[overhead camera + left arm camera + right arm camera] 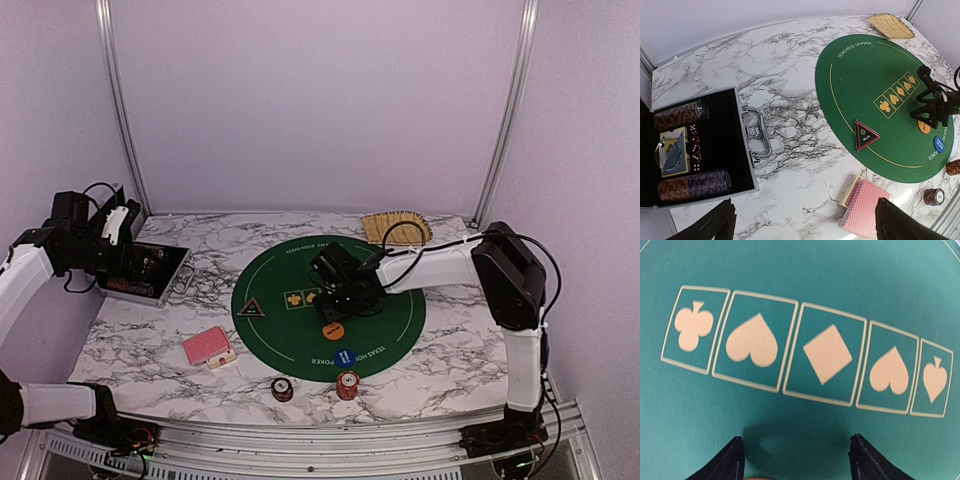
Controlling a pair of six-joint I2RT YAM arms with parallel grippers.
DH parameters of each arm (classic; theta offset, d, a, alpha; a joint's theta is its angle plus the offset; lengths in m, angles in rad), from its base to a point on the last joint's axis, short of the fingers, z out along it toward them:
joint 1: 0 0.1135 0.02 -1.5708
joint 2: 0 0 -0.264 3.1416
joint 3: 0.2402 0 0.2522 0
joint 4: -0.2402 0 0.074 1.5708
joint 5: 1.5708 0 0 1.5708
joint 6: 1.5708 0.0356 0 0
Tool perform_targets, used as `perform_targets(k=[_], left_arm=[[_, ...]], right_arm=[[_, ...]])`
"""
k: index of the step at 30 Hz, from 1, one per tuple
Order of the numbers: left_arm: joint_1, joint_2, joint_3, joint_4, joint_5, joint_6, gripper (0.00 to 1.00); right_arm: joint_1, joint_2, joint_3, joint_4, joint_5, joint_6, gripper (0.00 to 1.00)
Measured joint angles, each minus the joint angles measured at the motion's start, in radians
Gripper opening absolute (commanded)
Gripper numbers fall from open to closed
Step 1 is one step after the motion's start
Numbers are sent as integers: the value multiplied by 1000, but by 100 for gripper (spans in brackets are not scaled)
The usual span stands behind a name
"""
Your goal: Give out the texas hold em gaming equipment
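My right gripper (338,300) hovers low over the green mat (390,320), open, with only felt between its fingers (867,460). Just near of it lies the orange button (332,329), and the blue button (344,357) sits at the mat's front edge. The black-triangle button (250,308) rests on the mat's left side. A red-backed deck of cards (209,347) lies on the marble to the left of the mat. Two short chip stacks (283,389) (347,384) stand near the front edge. My left gripper (805,220) is wide open and empty, high above the marble between the case and the deck (865,205).
An open black case (747,165) with a metal handle lies at the left, holding rows of chips (692,184), dice and a boxed deck (674,157). A tan woven tray (397,227) sits behind the mat. Frame posts stand at the back corners.
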Motion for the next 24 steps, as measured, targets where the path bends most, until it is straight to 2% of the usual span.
perform_targets(k=[6,11,24], left_arm=[[0,0,0,-7,0,7,99],[0,0,0,-11,0,10,99],[0,0,0,-13,-2,11,99]], right_arm=[[29,-97,-101,-1,-28,13,79],[76,-160,-184,9,-48,43,78],[93,-148,-218,31,-39,68,47]])
